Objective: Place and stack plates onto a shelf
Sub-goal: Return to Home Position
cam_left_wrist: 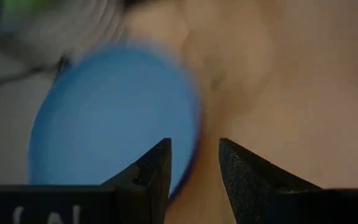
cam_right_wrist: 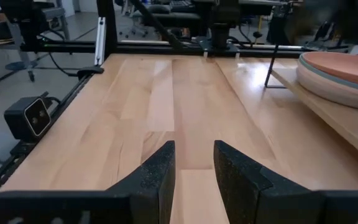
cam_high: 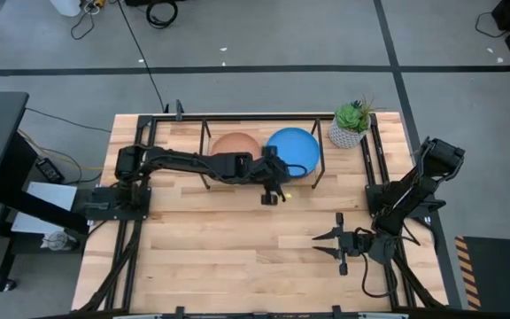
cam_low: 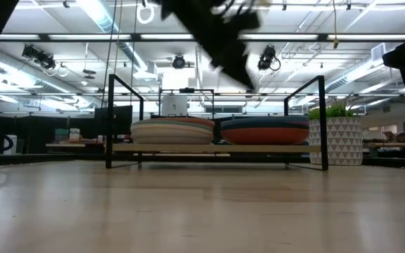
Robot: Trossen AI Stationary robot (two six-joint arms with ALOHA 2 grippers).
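Two stacks of plates sit on the shelf [cam_low: 209,148]. The left stack [cam_low: 173,131] has the terracotta brown plate [cam_high: 234,144] on top. The right stack [cam_low: 264,131] is topped by the blue plate [cam_high: 294,145]. My left gripper [cam_high: 275,188] hovers open above the near rim of the blue plate [cam_left_wrist: 110,118], and the low view shows it raised well clear of the stacks. My right gripper [cam_high: 320,243] waits open over the table's near right part, pointing left [cam_right_wrist: 194,168].
A potted plant in a white patterned pot [cam_high: 349,128] stands just right of the shelf. Black frame rails run along the table's sides. Bare wooden tabletop [cam_right_wrist: 166,112] stretches in front of the shelf. The left arm [cam_high: 184,161] reaches across the shelf's near edge.
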